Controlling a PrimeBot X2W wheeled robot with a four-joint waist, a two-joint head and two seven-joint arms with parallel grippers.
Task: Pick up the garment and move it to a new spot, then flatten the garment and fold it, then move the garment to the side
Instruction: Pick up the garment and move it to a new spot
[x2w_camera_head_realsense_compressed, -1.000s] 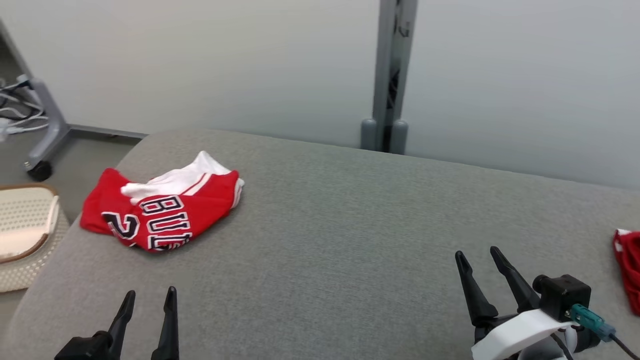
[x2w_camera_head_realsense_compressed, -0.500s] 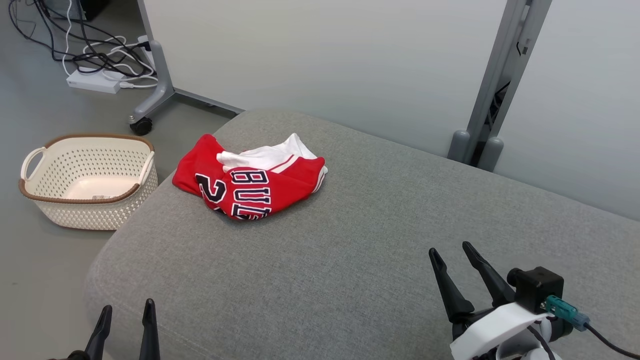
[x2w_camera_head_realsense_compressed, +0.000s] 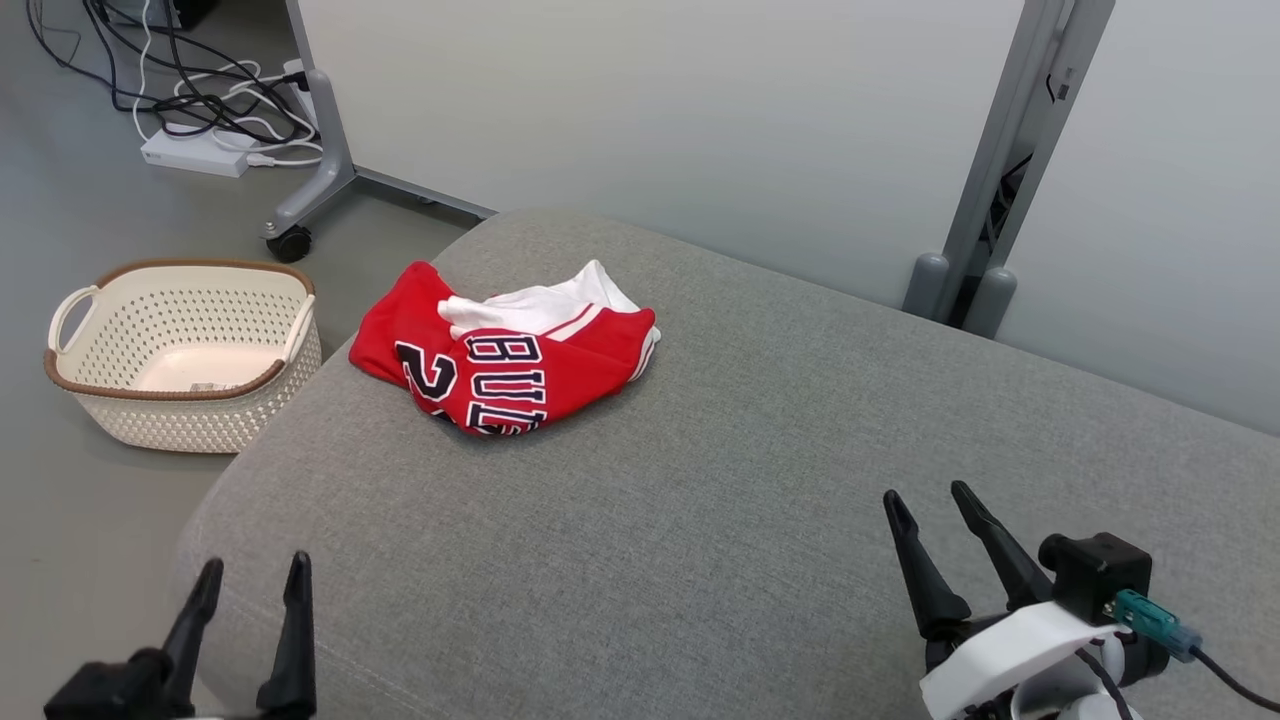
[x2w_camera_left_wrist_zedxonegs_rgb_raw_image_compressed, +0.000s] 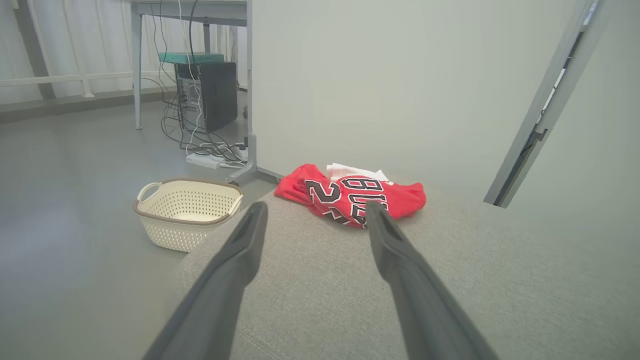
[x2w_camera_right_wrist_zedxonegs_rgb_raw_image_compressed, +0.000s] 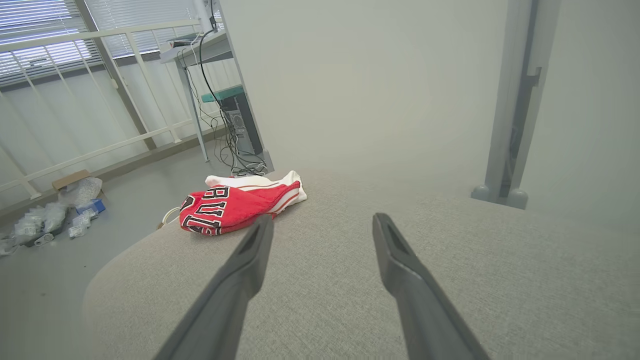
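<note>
Beside the basket: the garment (x2w_camera_head_realsense_compressed: 505, 355), a red jersey with dark lettering, lies crumpled on the grey padded surface (x2w_camera_head_realsense_compressed: 700, 480). It sits at the corner nearest the basket (x2w_camera_head_realsense_compressed: 170, 425), which stands on the floor just off that corner.
White fold: it shows on the garment's side away from the hands. It may be the jersey's own panel or a second piece; the bunching hides which.
Left hand (x2w_camera_head_realsense_compressed: 254, 562): at the surface's edge on the basket's side, fingers spread fully, nothing between them, well apart from the garment.
Right hand (x2w_camera_head_realsense_compressed: 925, 492): much farther from the basket, fingers just as wide, empty.
Just changed: a second ago the head view showed only a slice of the basket at its edge, and now it takes in the whole basket. The whole picture has shifted, so the camera has turned and the things have not moved. The garment keeps the same crumple by the same corner, and both hands have stayed wide open.
Meaning for the task: nothing is done yet. The robot seems to have squared up to the garment, with the pick-up still ahead.
Next move: probably a reach by the left hand, the nearer one, then a carry away from the basket, where there is room to flatten.
Risk: a dragged grip could slide the cloth off the rounded corner toward the basket.
</note>
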